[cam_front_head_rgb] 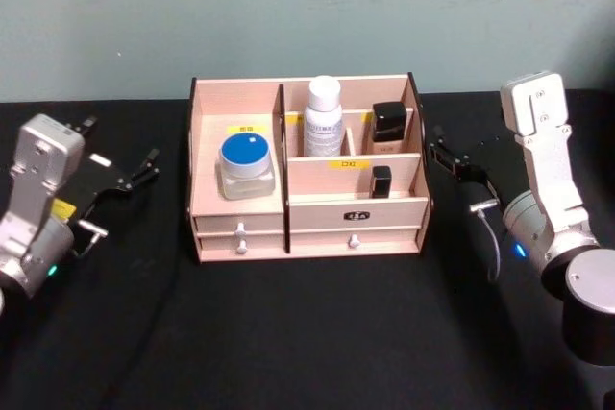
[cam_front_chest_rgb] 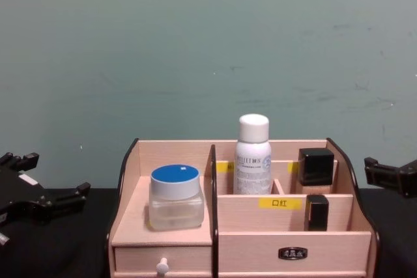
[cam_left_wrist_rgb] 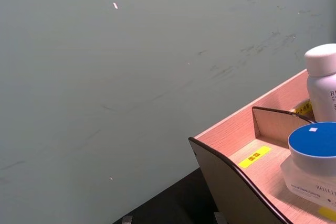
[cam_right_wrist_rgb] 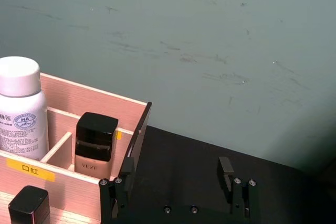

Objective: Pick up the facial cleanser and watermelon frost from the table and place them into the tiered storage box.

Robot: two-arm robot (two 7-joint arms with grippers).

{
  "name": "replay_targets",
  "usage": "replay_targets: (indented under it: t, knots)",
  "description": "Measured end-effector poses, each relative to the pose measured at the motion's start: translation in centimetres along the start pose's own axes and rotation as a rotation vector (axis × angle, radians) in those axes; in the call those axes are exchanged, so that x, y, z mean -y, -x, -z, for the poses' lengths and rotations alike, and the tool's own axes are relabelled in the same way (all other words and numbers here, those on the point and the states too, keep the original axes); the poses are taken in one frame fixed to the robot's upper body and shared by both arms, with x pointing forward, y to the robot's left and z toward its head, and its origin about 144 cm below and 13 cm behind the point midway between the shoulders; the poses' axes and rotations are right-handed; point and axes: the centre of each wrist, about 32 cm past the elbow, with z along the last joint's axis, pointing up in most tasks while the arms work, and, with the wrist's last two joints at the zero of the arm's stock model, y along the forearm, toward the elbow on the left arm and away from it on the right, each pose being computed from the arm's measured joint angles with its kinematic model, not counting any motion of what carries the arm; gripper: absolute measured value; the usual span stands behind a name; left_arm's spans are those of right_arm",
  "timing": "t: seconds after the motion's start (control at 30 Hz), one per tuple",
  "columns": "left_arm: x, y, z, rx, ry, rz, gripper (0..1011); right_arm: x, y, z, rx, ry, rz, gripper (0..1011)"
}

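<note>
Flanking tiered storage box (cam_front_head_rgb: 307, 218): left end effector (cam_front_head_rgb: 123, 168) and right end effector (cam_front_head_rgb: 452, 162), both wide, empty; items already inside box.

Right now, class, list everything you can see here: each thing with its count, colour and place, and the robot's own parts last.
Storage box: one, light wood with dark edges, centre of table.
Jar: one, clear with blue lid, box's left compartment.
Bottle: one, white, back middle compartment.
Black-capped bottle: one, back right compartment.
Small black item: one, front right tier.
Table: one, black.
Left end effector: one, black, open, left of box.
Right end effector: one, black, open, right of box.
</note>
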Motion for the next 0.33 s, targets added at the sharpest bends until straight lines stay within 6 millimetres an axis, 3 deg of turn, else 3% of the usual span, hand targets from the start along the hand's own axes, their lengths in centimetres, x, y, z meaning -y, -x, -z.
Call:
replay_targets:
  t: [0.33]
  knots:
    - [0.00,0.00,0.00,0.000,0.000,0.000,1001,0.00,0.00,0.00,0.000,0.000,0.000,1000]
